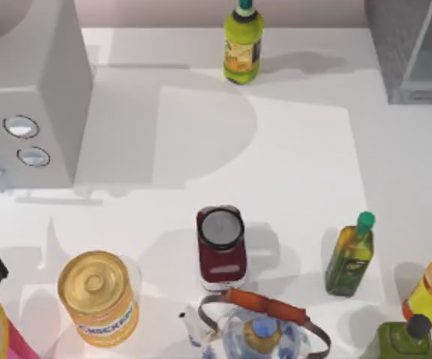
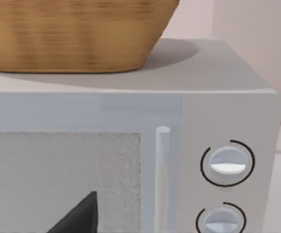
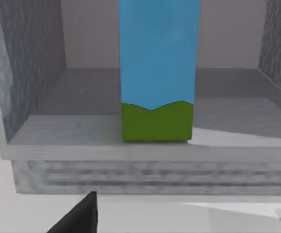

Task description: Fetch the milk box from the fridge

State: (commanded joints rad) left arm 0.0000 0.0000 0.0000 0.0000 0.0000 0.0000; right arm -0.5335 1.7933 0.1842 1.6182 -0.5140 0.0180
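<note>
Milk box (image 3: 158,73): it stood upright inside the fridge, with its long axis vertical; the bright blue side faced the right wrist camera and the green band was at the bottom, resting on the fridge floor; its top was cut off by the picture edge
Fridge (image 1: 412,52): it stood at the far right corner of the table in the top view, dark grey and speckled; in the right wrist view its inside was open to the camera, with speckled walls on both sides of the carton and a pale ledge in front of it
Right gripper (image 3: 77,216): one dark fingertip showed low in the right wrist view, in front of the fridge ledge and apart from the carton; I cannot tell if the fingers were open or closed
Left gripper (image 2: 77,216): one dark fingertip showed in the left wrist view, in front of the microwave door; the state of its fingers I also cannot tell
Microwave (image 1: 29,90): a light grey box with two round dials, at the left side of the table, with a woven basket (image 2: 77,34) on its top
Yellow-green bottle (image 1: 243,43): it stood upright at the far edge of the table, between the microwave and the fridge
Near edge: a yellow can (image 1: 98,297), a dark red jar (image 1: 221,248), an olive bottle with green cap (image 1: 350,254)
</note>
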